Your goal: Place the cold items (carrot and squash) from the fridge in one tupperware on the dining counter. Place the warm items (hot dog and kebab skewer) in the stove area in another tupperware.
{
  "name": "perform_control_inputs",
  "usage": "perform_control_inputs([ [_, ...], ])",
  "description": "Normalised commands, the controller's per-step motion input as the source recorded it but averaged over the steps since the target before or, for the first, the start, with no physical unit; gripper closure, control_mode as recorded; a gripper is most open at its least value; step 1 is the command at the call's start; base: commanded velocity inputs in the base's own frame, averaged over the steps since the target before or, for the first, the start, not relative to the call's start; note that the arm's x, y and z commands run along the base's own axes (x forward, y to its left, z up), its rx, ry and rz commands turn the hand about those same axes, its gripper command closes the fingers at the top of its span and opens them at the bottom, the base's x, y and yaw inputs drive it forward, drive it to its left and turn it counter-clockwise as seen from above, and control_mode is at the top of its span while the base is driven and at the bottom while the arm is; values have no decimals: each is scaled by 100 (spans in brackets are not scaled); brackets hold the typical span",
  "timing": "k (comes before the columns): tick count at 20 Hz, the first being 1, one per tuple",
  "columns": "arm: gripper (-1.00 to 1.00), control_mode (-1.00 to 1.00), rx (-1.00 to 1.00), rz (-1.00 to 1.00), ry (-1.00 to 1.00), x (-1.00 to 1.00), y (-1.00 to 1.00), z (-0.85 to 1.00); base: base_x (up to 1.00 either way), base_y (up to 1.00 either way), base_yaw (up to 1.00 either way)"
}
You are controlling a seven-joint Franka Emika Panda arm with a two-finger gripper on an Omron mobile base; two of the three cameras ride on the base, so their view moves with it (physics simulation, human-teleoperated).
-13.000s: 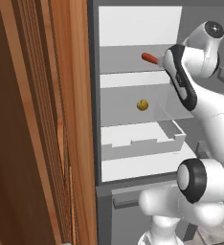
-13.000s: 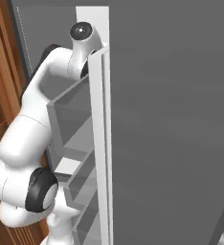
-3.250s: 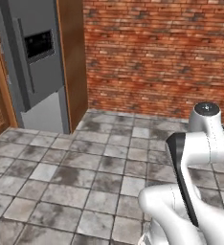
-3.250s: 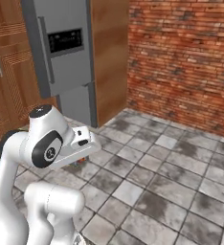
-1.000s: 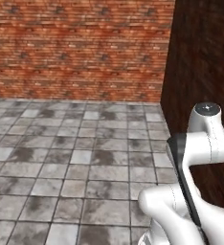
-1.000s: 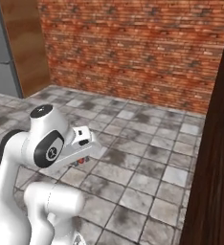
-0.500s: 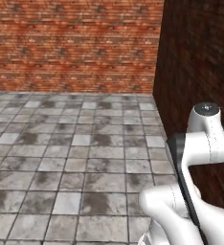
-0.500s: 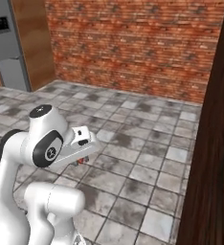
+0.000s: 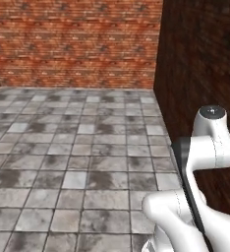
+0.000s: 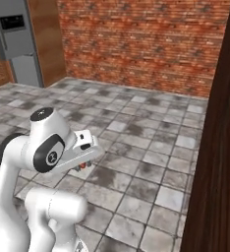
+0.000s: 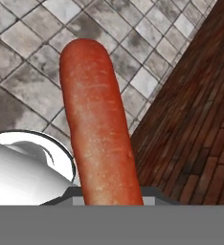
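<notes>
The carrot point(image 11: 97, 129) is pinched in the fingers, carried above the tiled floor point(image 9: 77, 147) beside a dark brick wall point(image 11: 195, 119). Transport step; next it needs reaching the dining tabletop and lowering it into a tupperware.

Matt, faintly speckled orange carrot point(image 11: 99, 129); rough stone-tile floor point(image 9: 72, 147); coarse brick wall point(image 9: 77, 44).

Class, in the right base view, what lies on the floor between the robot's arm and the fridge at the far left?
Only bare grey floor tiles lie between the arm and the fridge, as the right base view shows.
</notes>
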Motion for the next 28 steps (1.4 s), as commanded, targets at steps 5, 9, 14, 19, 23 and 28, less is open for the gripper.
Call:
perform_control_inputs([
  [5, 100, 100, 0, 0, 0, 0, 0, 0, -100, 24, 0],
  [9, 100, 100, 0, 0, 0, 0, 0, 0, -100, 34, 0],
  [14, 100, 100, 0, 0, 0, 0, 0, 0, -100, 52, 7],
  [19, 100, 100, 0, 0, 0, 0, 0, 0, -100, 59, 11],
  [23, 100, 100, 0, 0, 0, 0, 0, 0, -100, 59, 15],
  [28, 100, 100, 0, 0, 0, 0, 0, 0, -100, 59, 15],
])
